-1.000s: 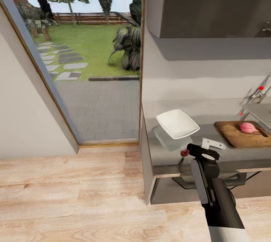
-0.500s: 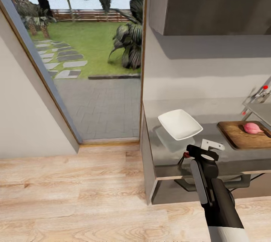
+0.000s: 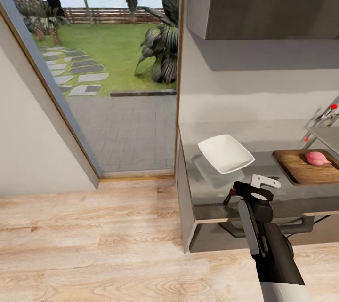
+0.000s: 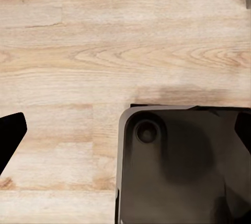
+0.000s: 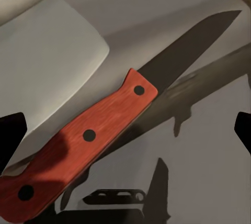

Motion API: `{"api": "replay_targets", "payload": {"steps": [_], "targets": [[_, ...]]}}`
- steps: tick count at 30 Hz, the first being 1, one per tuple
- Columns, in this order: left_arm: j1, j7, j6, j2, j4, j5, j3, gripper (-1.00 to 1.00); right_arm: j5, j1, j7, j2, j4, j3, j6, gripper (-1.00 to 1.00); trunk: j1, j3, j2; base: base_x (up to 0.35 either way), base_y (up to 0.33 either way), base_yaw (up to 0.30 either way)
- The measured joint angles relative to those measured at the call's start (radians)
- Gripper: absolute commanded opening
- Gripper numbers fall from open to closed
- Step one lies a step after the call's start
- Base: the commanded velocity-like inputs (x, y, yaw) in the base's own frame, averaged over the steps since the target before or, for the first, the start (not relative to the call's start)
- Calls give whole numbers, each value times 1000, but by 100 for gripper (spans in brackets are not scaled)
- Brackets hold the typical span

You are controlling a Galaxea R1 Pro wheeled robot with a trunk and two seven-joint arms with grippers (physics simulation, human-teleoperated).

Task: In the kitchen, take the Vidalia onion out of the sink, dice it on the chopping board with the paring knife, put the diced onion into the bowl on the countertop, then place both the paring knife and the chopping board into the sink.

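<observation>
The onion [image 3: 317, 158] sits whole on the chopping board [image 3: 306, 169], near the right end of the counter [image 3: 221, 194]. So the step now looks like picking up the paring knife [image 5: 99, 135].

The knife lies flat on the counter close to its front edge, just in front of the white bowl [image 3: 226, 153]. In the right wrist view I can see its red handle with 3 dark dots and its dark blade pointing away. The right tool [image 5: 125, 130] hangs right over it. Its 2 dark tips are spread wide, one on each side of the knife, and they are not touching it.

To do this well, I think the tool should go straight down and close on the middle of the red handle, not on the blade. The handle lies slanted between the tips, so a small turn of the wrist may give a squarer grip. It should stay clear of the bowl, which is very near.

The left tool [image 4: 125, 130] points down at the wooden floor [image 4: 104, 51] and the robot's dark base [image 4: 183, 166]. Its tips are spread too, with nothing between them.
</observation>
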Motion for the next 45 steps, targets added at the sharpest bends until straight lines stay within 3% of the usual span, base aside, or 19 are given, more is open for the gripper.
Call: {"api": "replay_targets", "payload": {"steps": [39, 45], "targets": [[0, 0, 0, 0, 0, -1, 0, 100, 0, 0, 3, 0, 2, -4, 0, 100, 0, -41, 0, 27, 0, 0], [0, 0, 0, 0, 0, -1, 0, 100, -3, 0, 38, 0, 2, -11, 0, 100, 0, -43, 0, 0, 0, 0]]}}
